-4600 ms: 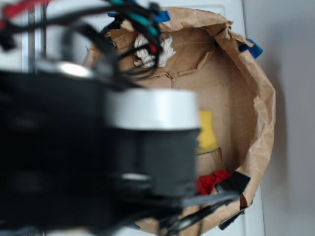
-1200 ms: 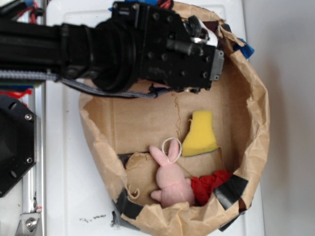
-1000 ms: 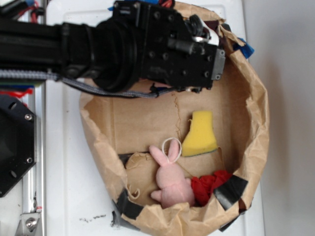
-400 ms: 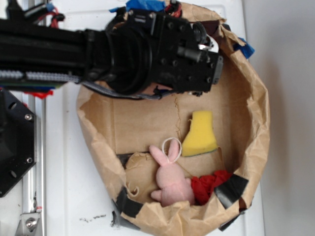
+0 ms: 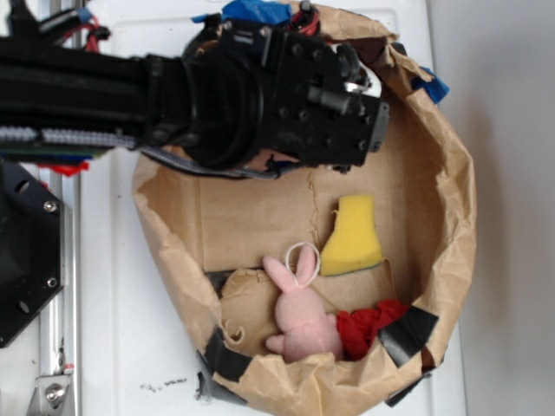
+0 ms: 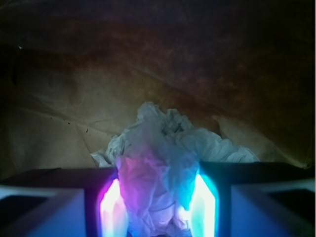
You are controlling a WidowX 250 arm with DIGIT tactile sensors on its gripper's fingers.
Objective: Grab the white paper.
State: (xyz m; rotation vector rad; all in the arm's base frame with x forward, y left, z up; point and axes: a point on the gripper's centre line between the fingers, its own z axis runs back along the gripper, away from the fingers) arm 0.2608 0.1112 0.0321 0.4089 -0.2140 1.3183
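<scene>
The arm is matte black, blocky, studded with small screws, with a grey braided cable alongside and what look like red wires.

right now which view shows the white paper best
The wrist view. The white paper fills its centre, creases plain, sitting between the gripper fingers, which press against both its sides. In the exterior view the arm's black body covers that spot, so none of the paper shows there.
</scene>
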